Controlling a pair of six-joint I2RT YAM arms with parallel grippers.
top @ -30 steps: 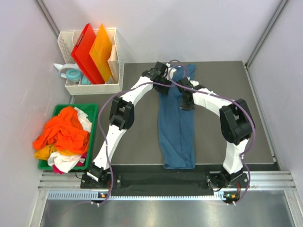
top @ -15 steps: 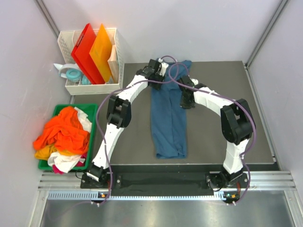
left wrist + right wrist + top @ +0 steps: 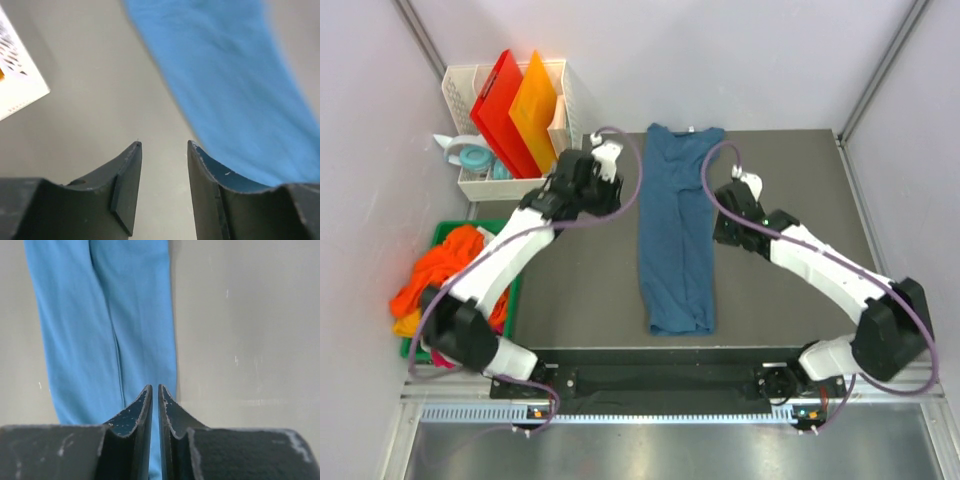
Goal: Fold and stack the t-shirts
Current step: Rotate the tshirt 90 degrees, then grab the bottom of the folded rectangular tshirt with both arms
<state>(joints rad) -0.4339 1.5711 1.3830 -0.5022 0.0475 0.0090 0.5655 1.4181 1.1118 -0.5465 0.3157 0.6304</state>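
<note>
A dark teal-blue t-shirt [image 3: 675,230] lies folded into a long narrow strip down the middle of the grey mat [image 3: 580,290], collar at the far end. My left gripper [image 3: 610,190] hovers to its left, open and empty; in the left wrist view the gripper [image 3: 164,145] is over bare mat with the shirt [image 3: 235,75] to the right. My right gripper [image 3: 723,225] is by the strip's right edge. In the right wrist view its tips [image 3: 154,387] stand a narrow slit apart, nothing between them, above the shirt's [image 3: 110,315] edge. Orange, yellow and white t-shirts [image 3: 455,275] are heaped at left.
The heap fills a green bin [image 3: 480,225] left of the mat. A white basket [image 3: 515,185] at the back left holds a red board [image 3: 498,110] and an orange board [image 3: 535,105], with tape rolls [image 3: 470,155] beside it. Grey walls stand close round the mat.
Both arms have drawn back from the shirt's far end, the left arm swinging left, the right arm right. The shirt slid toward the back and now lies free. The right jaws have parted slightly.
</note>
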